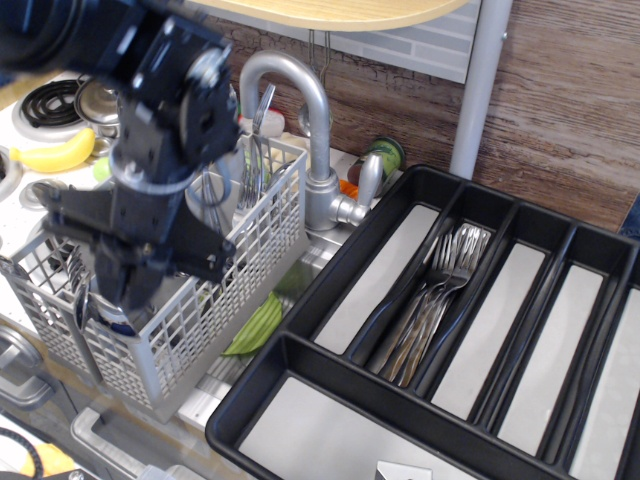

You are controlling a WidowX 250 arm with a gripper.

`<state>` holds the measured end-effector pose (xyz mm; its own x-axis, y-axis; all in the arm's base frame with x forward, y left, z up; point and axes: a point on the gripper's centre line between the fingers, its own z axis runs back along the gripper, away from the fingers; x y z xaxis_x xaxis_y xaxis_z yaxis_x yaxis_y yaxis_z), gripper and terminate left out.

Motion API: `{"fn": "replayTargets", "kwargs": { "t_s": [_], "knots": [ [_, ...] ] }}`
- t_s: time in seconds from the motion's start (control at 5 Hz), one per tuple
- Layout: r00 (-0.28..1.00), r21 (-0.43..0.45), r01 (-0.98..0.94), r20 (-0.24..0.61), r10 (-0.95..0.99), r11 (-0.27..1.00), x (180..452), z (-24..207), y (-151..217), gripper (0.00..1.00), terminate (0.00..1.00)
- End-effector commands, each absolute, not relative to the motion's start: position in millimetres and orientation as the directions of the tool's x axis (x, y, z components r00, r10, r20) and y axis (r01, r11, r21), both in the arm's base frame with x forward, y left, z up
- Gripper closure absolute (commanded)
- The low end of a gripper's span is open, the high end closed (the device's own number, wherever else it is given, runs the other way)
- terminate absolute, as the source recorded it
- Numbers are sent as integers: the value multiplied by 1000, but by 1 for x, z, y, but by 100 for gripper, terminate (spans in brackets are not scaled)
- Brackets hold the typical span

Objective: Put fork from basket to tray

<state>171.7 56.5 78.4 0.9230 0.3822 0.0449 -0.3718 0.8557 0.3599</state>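
The light grey mesh basket [262,243] stands at the left by the sink. Several steel forks [256,150] stand upright in its back compartment, and more cutlery shows at its left edge [62,262]. My black gripper [122,300] hangs over the basket's front compartments and reaches down into them. Its fingertips are hidden behind the mesh and motion blur, so I cannot tell whether it holds anything. The black tray [293,352] lies at the right. A bunch of forks [436,290] lies in its second long compartment.
A steel faucet [312,120] rises right behind the basket. A banana [54,155] and a stove burner [52,99] are at the far left. A green item [256,325] lies between basket and tray. A grey post [480,80] stands behind the tray.
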Motion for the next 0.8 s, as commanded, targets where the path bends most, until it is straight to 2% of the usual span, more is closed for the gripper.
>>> {"fn": "replayTargets", "kwargs": {
  "t_s": [0.0,0.2,0.4,0.6],
  "knots": [
    [942,491,-319,67,330,811,180,137,49,100,0],
    [960,581,-241,25,279,777,187,170,43,100,0],
    [984,627,-111,-39,174,771,198,197,37,100,0],
    [986,584,11,-141,88,812,207,209,32,100,0]
  ]
}}
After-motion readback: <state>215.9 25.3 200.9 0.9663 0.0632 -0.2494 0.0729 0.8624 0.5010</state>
